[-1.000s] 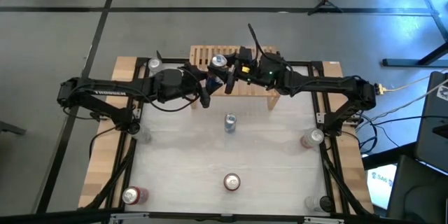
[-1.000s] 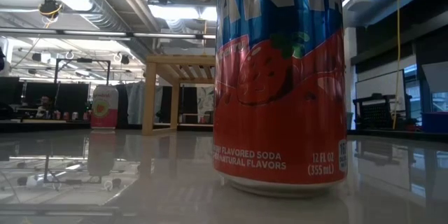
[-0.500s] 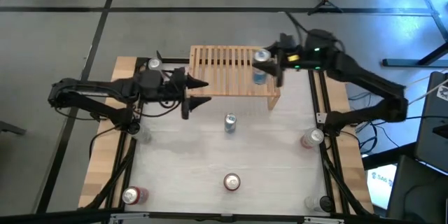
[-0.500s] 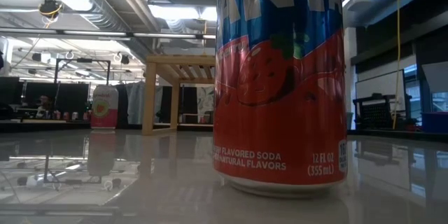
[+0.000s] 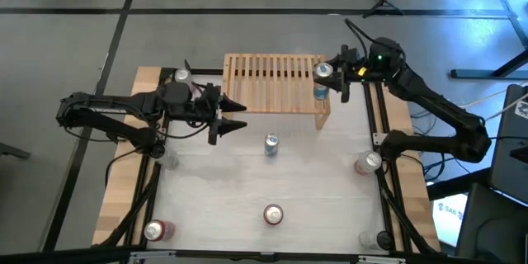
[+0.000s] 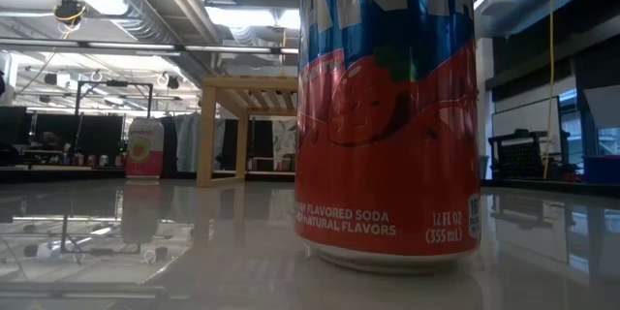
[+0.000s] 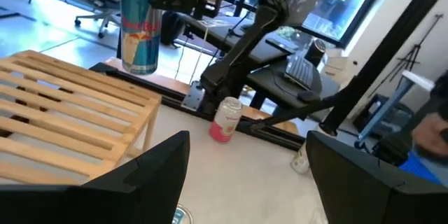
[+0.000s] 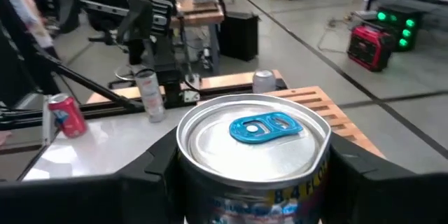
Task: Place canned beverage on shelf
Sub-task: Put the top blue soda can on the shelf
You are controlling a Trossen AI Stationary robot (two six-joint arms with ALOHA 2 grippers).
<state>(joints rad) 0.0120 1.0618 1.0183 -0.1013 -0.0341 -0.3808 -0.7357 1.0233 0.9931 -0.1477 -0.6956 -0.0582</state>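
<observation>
Two arms in view, only the right one loaded. Right tool [image 5: 330, 73] grips a blue-and-silver can [image 5: 322, 72] by its body, fingers on both sides as the right wrist view shows, holding it upright over the right end of the shelf [image 5: 272, 82]. In the left wrist view the can hangs clearly above the slats, not touching. Left tool [image 5: 228, 115] is empty with its fingers spread apart, parked over the counter [image 5: 214, 190] just in front of the shelf's left part, out of the way. Step in hand, as I read it: set the can down and let go. To do it well: keep the can vertical, lower straight until the base sits flat across the slats, not with its rim in a gap, and stay in from the shelf's right edge. Open only once the weight is on the wood, then back off upward without brushing the can. Other cans stand around the counter, one mid-counter can [image 5: 271, 143] near the shelf front, red can [image 6: 387, 107] near the low camera.
</observation>
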